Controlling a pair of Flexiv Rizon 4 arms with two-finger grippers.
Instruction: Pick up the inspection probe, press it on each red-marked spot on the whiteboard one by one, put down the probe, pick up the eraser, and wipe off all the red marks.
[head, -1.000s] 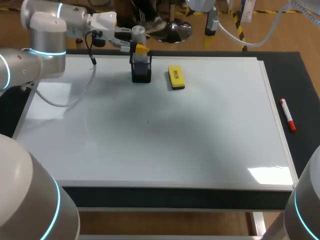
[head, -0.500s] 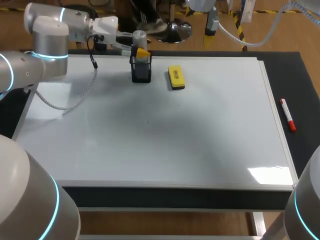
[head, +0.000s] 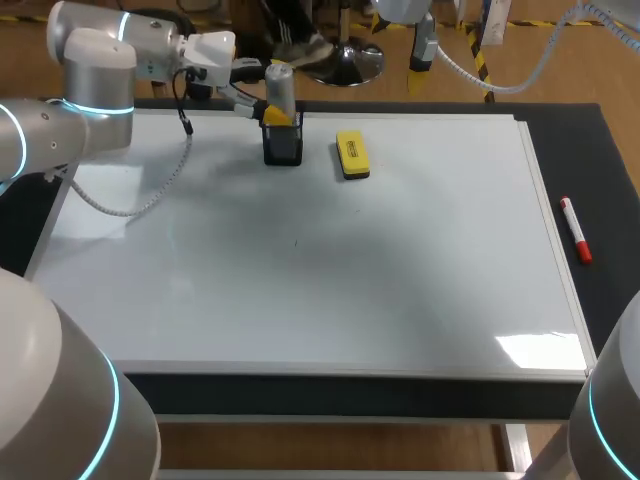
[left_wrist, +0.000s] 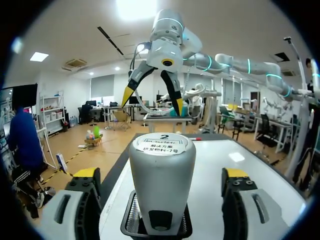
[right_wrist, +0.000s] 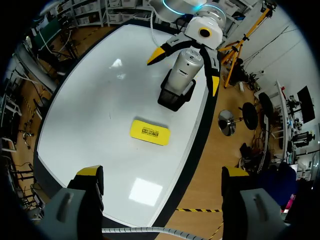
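Left gripper (left_wrist: 162, 173): fingers (left_wrist: 84, 176) spread wide, one on each side of the inspection probe (left_wrist: 162, 165). In my left wrist view I see a gap on both sides between pad and probe body, so nothing is grasped. The right wrist view agrees: yellow tips splayed either side of the silver cylinder, not touching it.

Probe: upright, its base seated in a black mesh holder (left_wrist: 131, 225). The holder stands on the whiteboard (head: 350, 280) near its far edge, left of centre. The holder's rim wraps the probe's lower part; the upper body and flat cap stand free above it.

Right gripper (right_wrist: 161, 174): fingers released and wide apart, nothing between them. It hangs high over the table, well apart from everything, looking down on the board's far end.

Around: yellow eraser (head: 352, 155) flat on the whiteboard, near the holder on its right, not touching. Red marker (head: 575, 230) lies on the black table (head: 600, 170) strip just off the board's right edge, well apart from the rest.

Count: one probe, one holder, one eraser, one marker, one whiteboard, two grippers.
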